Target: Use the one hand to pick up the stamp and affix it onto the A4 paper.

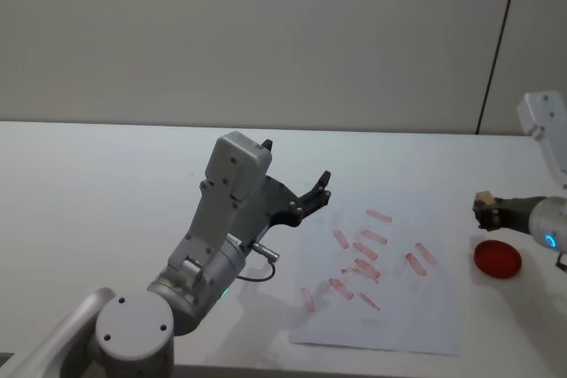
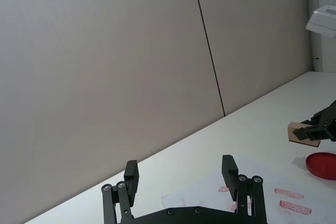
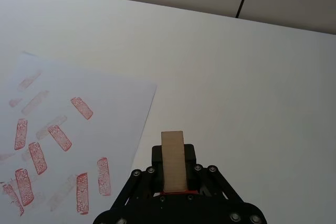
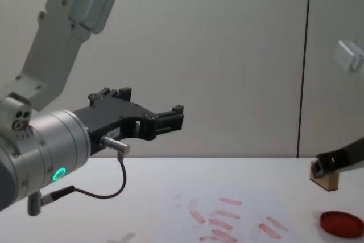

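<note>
My right gripper (image 1: 484,206) is shut on the stamp (image 1: 483,200), a small tan wooden block, and holds it in the air just right of the A4 paper (image 1: 390,312). The wrist view shows the stamp (image 3: 173,161) clamped between the black fingers, above bare table beside the paper (image 3: 121,103). From the chest, the stamp (image 4: 325,178) hangs above and left of the red disc. The paper (image 4: 227,197) carries several pinkish-red prints. My left gripper (image 1: 297,188) is raised and open above the paper's left side, holding nothing; its fingers (image 2: 229,169) stand apart.
A flat round red ink pad (image 1: 496,258) lies on the white table (image 1: 97,192) right of the paper, just below the held stamp, also seen as the pad (image 4: 340,223). A plain wall rises behind the table's far edge.
</note>
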Controlling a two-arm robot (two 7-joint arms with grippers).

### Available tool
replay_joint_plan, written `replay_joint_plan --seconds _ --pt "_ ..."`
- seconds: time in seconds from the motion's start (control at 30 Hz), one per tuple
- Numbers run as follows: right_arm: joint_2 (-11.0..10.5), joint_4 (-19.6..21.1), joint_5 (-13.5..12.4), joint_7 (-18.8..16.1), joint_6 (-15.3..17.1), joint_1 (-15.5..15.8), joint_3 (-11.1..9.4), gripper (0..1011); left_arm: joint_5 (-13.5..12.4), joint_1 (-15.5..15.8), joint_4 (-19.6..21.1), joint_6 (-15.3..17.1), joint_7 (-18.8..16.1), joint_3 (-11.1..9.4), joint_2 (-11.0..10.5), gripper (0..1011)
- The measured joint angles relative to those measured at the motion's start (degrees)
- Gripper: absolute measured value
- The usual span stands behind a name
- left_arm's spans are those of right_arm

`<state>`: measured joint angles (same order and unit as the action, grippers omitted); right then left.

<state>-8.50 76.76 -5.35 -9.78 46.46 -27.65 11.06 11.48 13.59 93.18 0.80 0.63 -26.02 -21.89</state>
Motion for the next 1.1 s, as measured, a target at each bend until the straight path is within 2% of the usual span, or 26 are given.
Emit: replay_joint_plan --seconds 0.57,1.1 --pt "2.6 -10.3 2.7 -5.9 3.8 -8.2 1.7 217 0.0 0.0 0.0 0.0 0.0 0.0 0.0 1002" --pt "4.6 -15.7 4.1 -8.8 4.5 -11.7 3.6 217 0.0 0.0 0.0 0.0 0.0 0.0 0.0 1002"
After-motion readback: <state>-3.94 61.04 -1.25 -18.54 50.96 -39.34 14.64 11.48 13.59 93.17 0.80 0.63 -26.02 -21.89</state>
